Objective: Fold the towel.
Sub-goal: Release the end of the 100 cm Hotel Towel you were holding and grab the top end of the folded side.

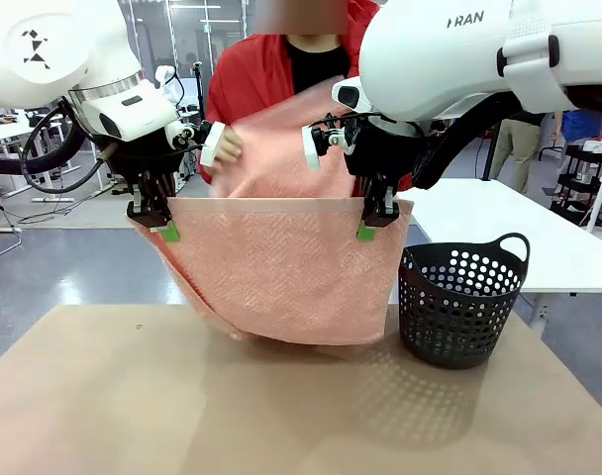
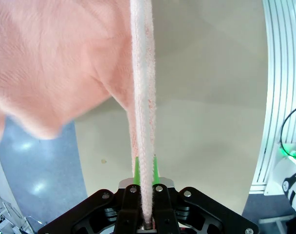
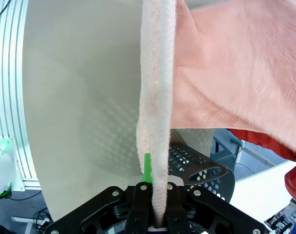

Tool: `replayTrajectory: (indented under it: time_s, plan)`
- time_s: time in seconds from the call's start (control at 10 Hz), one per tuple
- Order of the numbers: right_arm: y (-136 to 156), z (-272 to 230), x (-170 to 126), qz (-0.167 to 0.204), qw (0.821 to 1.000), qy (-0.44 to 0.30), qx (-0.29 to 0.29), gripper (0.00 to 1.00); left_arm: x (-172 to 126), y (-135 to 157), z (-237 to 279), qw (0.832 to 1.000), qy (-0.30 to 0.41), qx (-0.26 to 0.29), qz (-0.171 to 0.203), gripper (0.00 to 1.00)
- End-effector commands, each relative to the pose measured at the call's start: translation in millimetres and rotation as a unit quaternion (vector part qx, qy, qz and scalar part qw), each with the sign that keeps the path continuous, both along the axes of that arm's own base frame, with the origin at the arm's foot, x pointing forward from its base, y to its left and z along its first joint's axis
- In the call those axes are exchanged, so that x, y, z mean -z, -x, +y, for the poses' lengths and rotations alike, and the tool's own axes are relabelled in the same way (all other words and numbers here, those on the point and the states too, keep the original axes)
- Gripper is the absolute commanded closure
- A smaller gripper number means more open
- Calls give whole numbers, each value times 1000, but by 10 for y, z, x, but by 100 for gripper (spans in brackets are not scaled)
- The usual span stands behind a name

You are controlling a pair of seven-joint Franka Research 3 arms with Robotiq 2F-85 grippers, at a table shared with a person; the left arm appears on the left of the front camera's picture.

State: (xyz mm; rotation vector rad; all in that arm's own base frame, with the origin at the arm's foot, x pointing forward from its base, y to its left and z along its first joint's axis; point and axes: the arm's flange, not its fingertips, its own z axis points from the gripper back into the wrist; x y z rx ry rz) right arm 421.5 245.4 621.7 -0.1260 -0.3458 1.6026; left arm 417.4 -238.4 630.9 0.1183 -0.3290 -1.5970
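Left gripper: we see the left gripper [image 1: 164, 230] at centre left of the front picture. Its jaws are pressed together on the upper left corner of the salmon-pink terry cloth towel [image 1: 281, 267].
Left wrist picture: the towel's hem [image 2: 144, 97] runs up from between the green pads [image 2: 137, 168].
Right gripper: the right gripper [image 1: 372, 226], right of centre, is clamped on the upper right corner.
Towel: it hangs stretched between both grippers in the middle and reaches down to the tan table [image 1: 113, 396]. We cannot tell whether it rests there.
Person's hand: the hand [image 1: 225, 146], upper centre, lies on the far part of the towel. We cannot tell how far it is open.
Basket: a black perforated plastic basket [image 1: 459, 307] stands at lower right, just beside the towel's right edge.
Behind: a red jacket [image 1: 247, 79] on the person.
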Motion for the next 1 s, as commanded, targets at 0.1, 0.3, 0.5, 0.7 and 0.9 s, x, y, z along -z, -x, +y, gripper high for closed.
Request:
replayTrajectory:
  time_s: [0.1, 0.3, 0.5, 0.7, 0.9]
  plan:
    - [-4, -8, -4, -1, 1000, 1, 1, 100, -12, -8, -2, 1000, 0, 0, -1, 100]
    - [-4, -8, -4, -1, 1000, 1, 1, 100, -12, -8, -2, 1000, 0, 0, -1, 100]
    - [-4, -8, -4, -1, 1000, 1, 1, 100, -12, -8, -2, 1000, 0, 0, -1, 100]
    - [-4, -8, -4, -1, 1000, 1, 1, 100, -12, -8, -2, 1000, 0, 0, -1, 100]
    - [-4, -8, -4, -1, 1000, 1, 1, 100, -12, -8, -2, 1000, 0, 0, -1, 100]
